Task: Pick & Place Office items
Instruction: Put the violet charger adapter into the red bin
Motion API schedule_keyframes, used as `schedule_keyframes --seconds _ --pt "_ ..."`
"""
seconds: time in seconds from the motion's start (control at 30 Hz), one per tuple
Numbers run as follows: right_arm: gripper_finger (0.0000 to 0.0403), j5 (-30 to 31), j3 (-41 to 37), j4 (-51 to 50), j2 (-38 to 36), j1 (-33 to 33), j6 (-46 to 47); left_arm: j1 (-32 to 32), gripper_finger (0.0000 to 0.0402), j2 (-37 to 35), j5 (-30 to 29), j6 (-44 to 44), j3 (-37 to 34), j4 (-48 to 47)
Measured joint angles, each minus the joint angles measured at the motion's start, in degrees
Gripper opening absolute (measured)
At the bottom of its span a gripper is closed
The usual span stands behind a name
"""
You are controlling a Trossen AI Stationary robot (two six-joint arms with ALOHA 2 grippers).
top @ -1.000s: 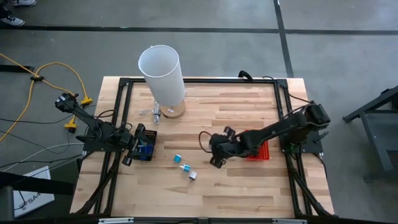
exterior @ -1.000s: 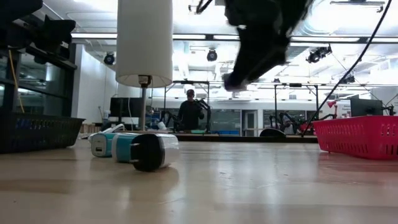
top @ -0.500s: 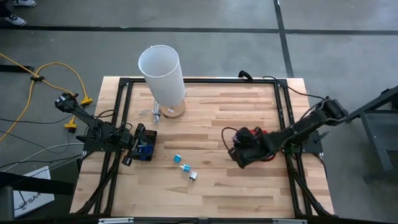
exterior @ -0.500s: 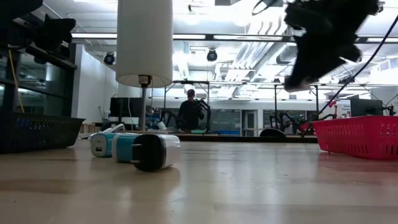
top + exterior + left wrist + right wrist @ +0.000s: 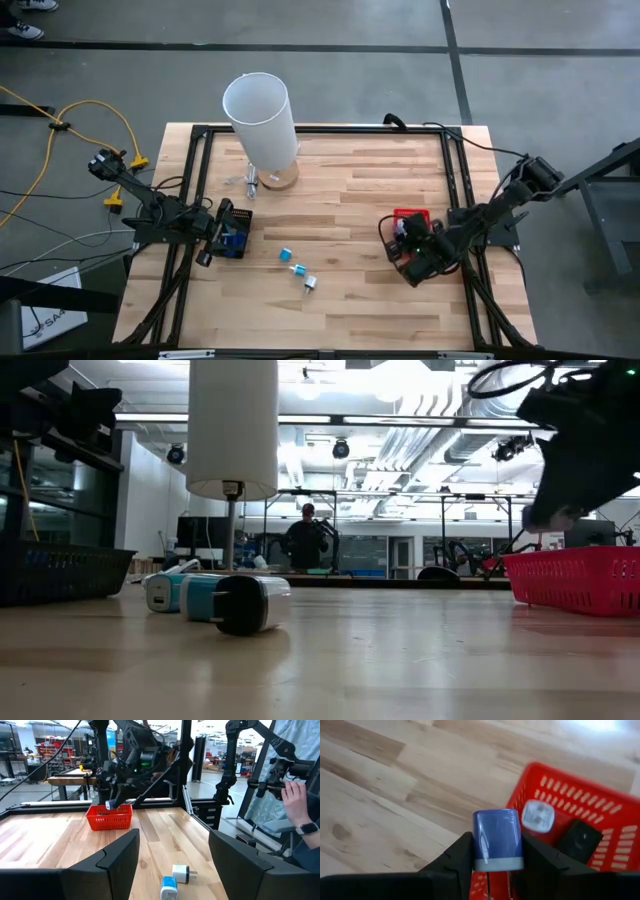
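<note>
One relation decides the coming drop: the right gripper [image 5: 414,268] hangs just over the near edge of the red basket [image 5: 412,216] at the right of the high view, its jaws clenched on a blue adapter [image 5: 497,840] that stands upright between the fingers, the open basket directly beneath and beyond it. The right arm is plainly the nearer one; the left gripper [image 5: 203,243] waits at the left edge of the table with its jaws released, beside a dark tray [image 5: 235,232].

Largest first, there is one tall white cylinder [image 5: 262,118] at upper centre and one red basket. Two pieces already lie in the basket, a white one [image 5: 538,817] and a black one [image 5: 580,839]. Three small adapters [image 5: 297,268] rest loose mid-table, touching or nearly so.
</note>
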Motion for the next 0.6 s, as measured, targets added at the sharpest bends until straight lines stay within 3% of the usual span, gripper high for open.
schedule_keyframes --seconds 0.23,0.6 --pt "0.0127 -3.0 -3.5 -0.1 0.0 1.8 7.1 0.0 0.0233 0.0 0.0 0.0 0.0 0.0" --pt "0.0129 -5.4 -5.8 1.0 0.0 1.8 9.0 0.0 0.0233 0.0 0.0 0.0 0.0 0.0"
